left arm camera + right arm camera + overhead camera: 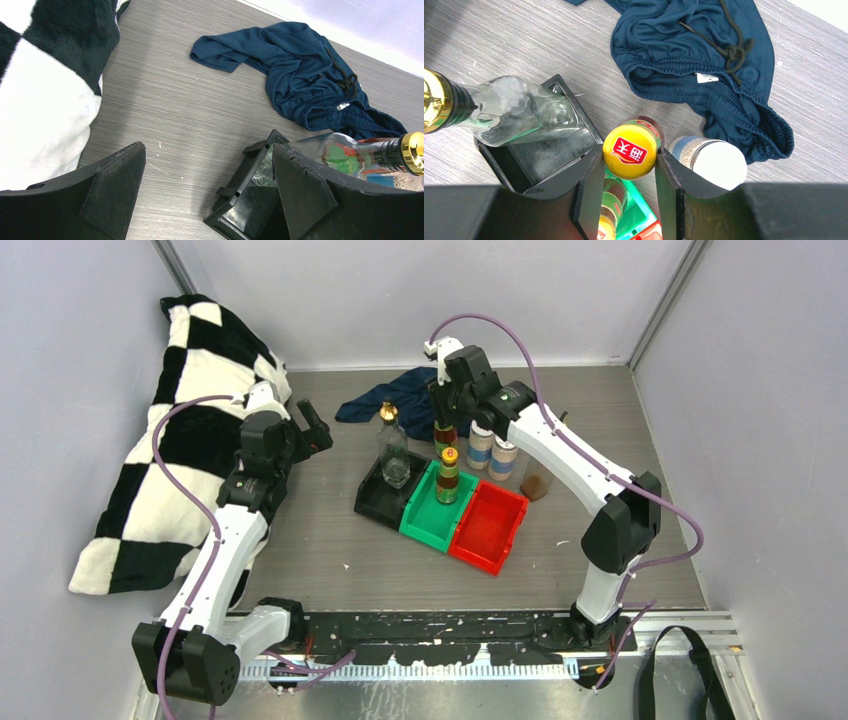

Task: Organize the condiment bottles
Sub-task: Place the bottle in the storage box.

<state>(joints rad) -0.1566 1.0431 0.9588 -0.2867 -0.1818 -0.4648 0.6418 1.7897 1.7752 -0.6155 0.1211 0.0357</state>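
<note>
My right gripper (pixel 444 418) is shut on the yellow cap of a dark bottle (pixel 630 151), which it holds lifted off the table just behind the green bin (pixel 428 515). A second dark yellow-capped bottle (pixel 447 476) stands in the green bin. A clear glass bottle with a gold top (pixel 392 453) stands in the black bin (pixel 378 500); it also shows in the left wrist view (pixel 350 150). Two white-capped jars (pixel 481 445) (pixel 503 457) stand behind the red bin (pixel 488 527). My left gripper (pixel 316 430) is open and empty, left of the black bin.
A blue cloth (pixel 400 400) lies bunched behind the bins. A black-and-white checked pillow (pixel 190 440) fills the left side beside the left arm. A small clear container with brown in it (pixel 537 483) stands right of the jars.
</note>
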